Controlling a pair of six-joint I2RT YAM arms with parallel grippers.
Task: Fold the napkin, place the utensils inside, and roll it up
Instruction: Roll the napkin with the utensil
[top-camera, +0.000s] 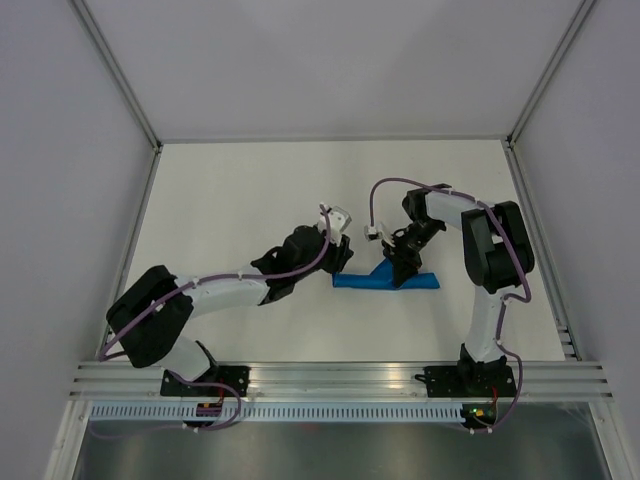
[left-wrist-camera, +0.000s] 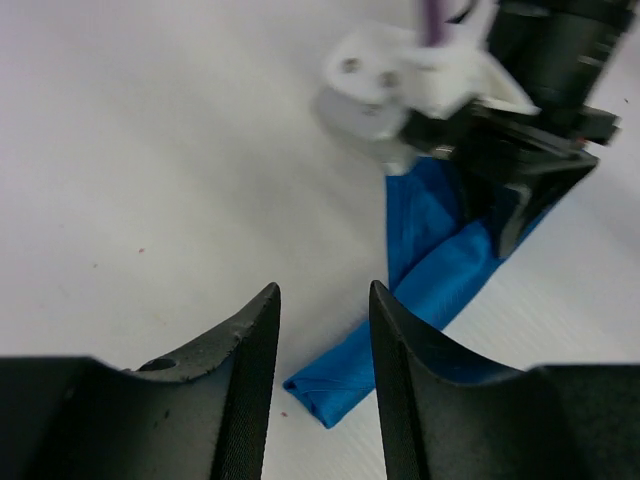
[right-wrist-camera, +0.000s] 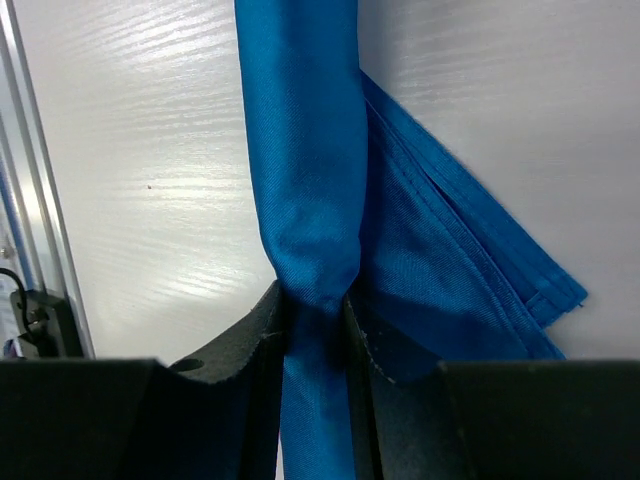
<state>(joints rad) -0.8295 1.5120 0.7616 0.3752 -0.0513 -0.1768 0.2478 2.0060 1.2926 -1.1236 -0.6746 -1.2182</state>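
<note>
Item: soft bright-blue cloth napkin (top-camera: 385, 281), rolled into a narrow bundle on the white table (top-camera: 250, 200).
Handling: light and limp, likely to unroll. Best pinched across the roll.
Right gripper (right-wrist-camera: 315, 300): clamped on the roll.
Left gripper (left-wrist-camera: 322, 295): jaws apart, empty, beside the roll's end.

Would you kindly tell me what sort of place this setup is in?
Probably a robotics lab test cell: a bare white table boxed in by plain panels on metal framing, with the left arm and right arm bolted to an aluminium rail at its near edge.
</note>
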